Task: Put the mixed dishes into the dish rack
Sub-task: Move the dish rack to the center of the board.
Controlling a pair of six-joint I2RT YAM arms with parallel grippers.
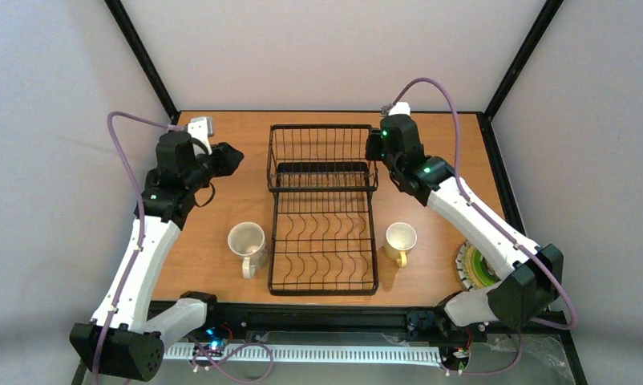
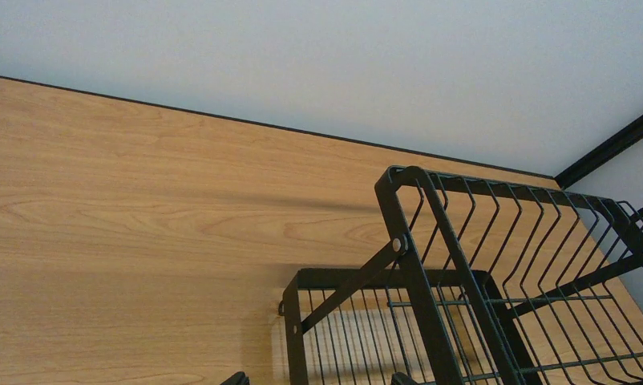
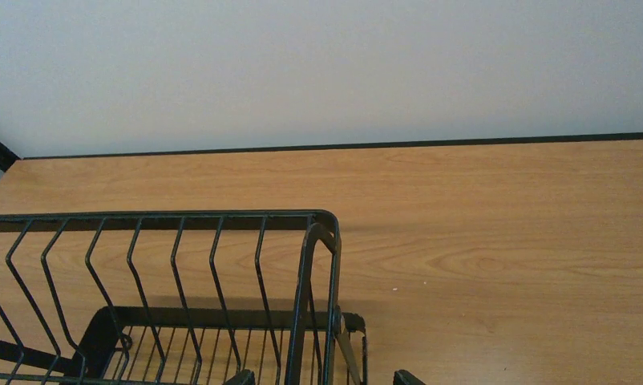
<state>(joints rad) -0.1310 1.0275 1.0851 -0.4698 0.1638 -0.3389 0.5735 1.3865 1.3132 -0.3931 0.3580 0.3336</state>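
The black wire dish rack [image 1: 322, 208] stands mid-table and holds no dishes. It also shows in the left wrist view [image 2: 463, 273] and the right wrist view [image 3: 166, 241]. A white mug [image 1: 247, 245] stands left of it, and a smaller cream-yellow mug [image 1: 400, 241] stands right of it. A lime-green plate [image 1: 476, 269] lies at the right edge, mostly hidden under my right arm. My left gripper [image 1: 228, 158] is open and empty, left of the basket section. My right gripper [image 1: 373, 146] is open at the basket's right rim, its jaws straddling the wire [image 3: 324, 380]. The bowls and the white plate are hidden.
The wooden table [image 1: 222, 200] has black frame posts [image 1: 142, 56] at its back corners and grey walls around it. A white patterned rim [image 1: 461, 269] shows beside the green plate. Bare wood lies behind the rack and on both sides of it.
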